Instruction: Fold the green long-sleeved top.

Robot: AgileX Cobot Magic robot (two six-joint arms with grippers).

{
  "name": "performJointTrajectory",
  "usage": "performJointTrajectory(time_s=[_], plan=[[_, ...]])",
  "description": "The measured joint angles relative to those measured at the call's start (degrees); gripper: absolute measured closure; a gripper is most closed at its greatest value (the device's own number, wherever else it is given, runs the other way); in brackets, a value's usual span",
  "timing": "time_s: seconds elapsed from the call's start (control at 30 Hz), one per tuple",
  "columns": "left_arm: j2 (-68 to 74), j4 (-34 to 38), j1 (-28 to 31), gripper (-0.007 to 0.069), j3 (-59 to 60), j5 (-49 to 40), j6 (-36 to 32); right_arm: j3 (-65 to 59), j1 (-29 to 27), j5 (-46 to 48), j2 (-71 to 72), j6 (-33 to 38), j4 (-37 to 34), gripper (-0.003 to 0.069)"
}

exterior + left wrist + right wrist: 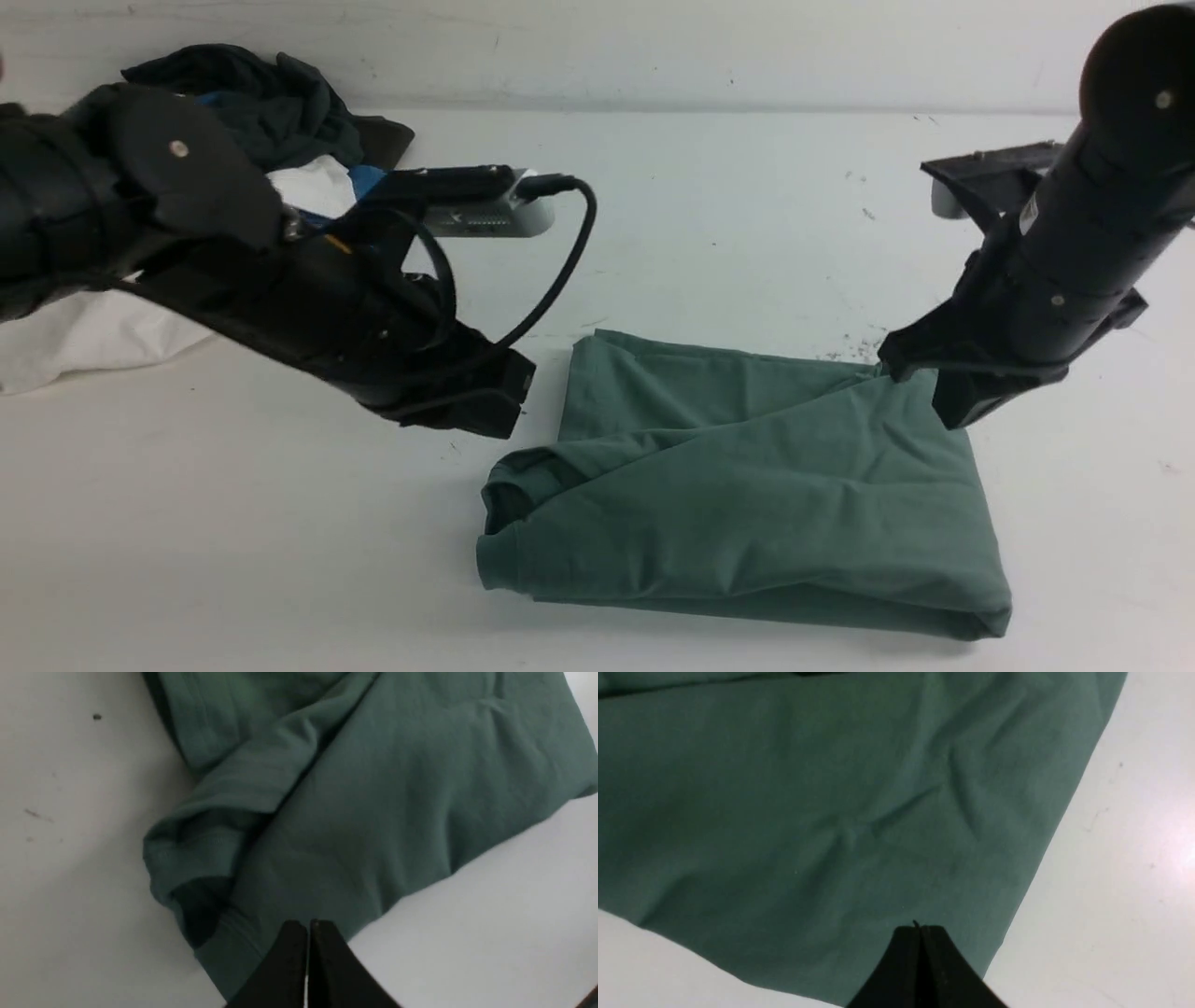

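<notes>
On table, one green top

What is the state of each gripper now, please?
Left gripper: closed, holding nothing.
Right gripper: closed, holding nothing.

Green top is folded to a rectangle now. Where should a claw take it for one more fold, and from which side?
Probably the far right corner of the green top, where the right claw sits shut; come from above on the right. That edge is loose layers; the near edge is a thick fold.
</notes>
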State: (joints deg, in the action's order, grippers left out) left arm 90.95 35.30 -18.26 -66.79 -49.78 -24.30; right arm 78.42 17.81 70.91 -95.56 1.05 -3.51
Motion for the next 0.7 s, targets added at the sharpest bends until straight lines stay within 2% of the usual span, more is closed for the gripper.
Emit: performJointTrajectory(time_s=[0.13,0.4,0.53,0.7], plan=[[5.99,0.0,0.0,0.057,-3.26,-1.82,-2.17,-0.06,-0.05,-0.06,0.19,0.37,-2.4,0.0673],[15.11,0.04,-0.07,0.0323,-4.07,-3.59,-2.57,-0.06,-0.05,-0.69,0.26,1.94,-6.03,0.0673],[17.17,1.15,-0.07,0.0284,-4.09,-6.21,-2.8,-0.06,-0.05,-1.52,0.26,1.97,-6.18,0.0673],[17.82,2.11,-0.07,0.0307,-4.09,-7.29,-3.05,-0.06,-0.05,-2.7,0.26,2.14,-6.54,0.0673]])
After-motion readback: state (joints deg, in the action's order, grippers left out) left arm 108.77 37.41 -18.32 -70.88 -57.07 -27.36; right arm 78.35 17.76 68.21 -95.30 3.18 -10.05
